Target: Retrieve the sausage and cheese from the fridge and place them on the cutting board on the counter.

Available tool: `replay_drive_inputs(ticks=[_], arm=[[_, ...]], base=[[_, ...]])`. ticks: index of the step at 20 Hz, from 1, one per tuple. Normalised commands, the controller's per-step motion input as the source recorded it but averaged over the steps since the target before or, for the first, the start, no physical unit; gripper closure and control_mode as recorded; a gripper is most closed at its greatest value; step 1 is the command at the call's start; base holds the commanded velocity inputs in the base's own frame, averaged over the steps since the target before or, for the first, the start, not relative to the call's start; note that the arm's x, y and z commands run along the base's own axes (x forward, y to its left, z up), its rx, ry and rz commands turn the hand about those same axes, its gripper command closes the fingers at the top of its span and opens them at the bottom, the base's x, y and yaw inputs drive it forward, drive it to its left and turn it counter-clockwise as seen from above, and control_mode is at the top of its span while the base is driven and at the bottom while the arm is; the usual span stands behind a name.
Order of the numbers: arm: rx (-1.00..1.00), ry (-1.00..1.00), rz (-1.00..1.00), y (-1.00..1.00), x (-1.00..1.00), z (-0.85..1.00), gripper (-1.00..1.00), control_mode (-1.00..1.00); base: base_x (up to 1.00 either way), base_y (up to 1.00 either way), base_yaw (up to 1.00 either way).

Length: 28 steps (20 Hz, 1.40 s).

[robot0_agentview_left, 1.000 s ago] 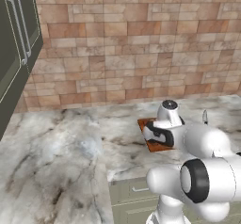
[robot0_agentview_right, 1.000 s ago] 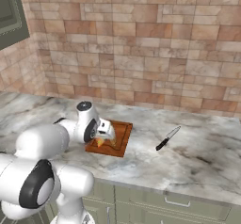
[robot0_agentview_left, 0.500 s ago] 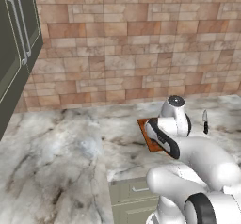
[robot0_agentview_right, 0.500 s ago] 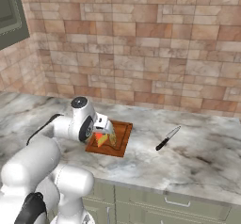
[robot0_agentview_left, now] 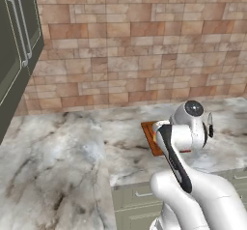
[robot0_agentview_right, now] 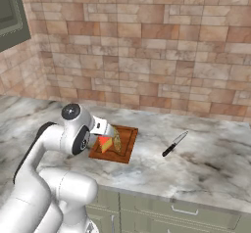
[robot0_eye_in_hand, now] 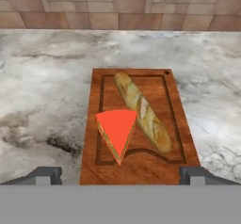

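The cheese (robot0_eye_in_hand: 117, 131), a yellow wedge with its red face up, lies on the reddish-brown cutting board (robot0_eye_in_hand: 141, 164) beside the pale tan sausage (robot0_eye_in_hand: 142, 111). My gripper (robot0_eye_in_hand: 121, 176) hovers over the board's near edge, open, with nothing between its fingers and clear of the cheese. In the right base view the cheese (robot0_agentview_right: 104, 144) and the cutting board (robot0_agentview_right: 126, 140) sit just right of my hand on the marbled counter (robot0_agentview_right: 211, 173). In the left base view my arm hides most of the board (robot0_agentview_left: 150, 137). The fridge is out of view.
A black-handled knife (robot0_agentview_right: 175, 144) lies on the counter to the right of the board. A brick wall runs behind the counter. A dark upper cabinet (robot0_agentview_left: 19, 45) hangs at the far left. Drawers with bar handles (robot0_agentview_right: 186, 211) sit under the counter edge.
My hand has drawn back and up from the board, leaving the cheese lying on it. The jaws have spread slightly wider.
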Motion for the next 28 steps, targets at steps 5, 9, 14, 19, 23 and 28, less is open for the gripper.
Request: replay_drive_inputs(ticks=[5, 9, 14, 19, 23, 28], arm=[[0.0, -0.19, -0.01, 0.0, -0.51, 0.37, -1.0, -1.0], [0.0, -0.1, -0.02, 0.0, -0.48, 0.34, -1.0, -1.0], [0.03, 0.0, -0.01, 0.0, -0.43, 0.4, -1.0, -1.0], [0.01, 0.02, 0.0, 0.05, -0.36, 0.14, -1.0, -1.0], [-0.04, -0.04, 0.0, 0.08, -0.16, -0.05, -1.0, -1.0], [0.0, 0.0, 0.0, 0.0, 0.0, 0.0, -1.0, -1.0]], base=[[0.0, 0.0, 0.0], [0.0, 0.0, 0.0], [0.0, 0.0, 0.0], [0.0, 0.0, 0.0], [0.0, 0.0, 0.0], [0.0, 0.0, 0.0]])
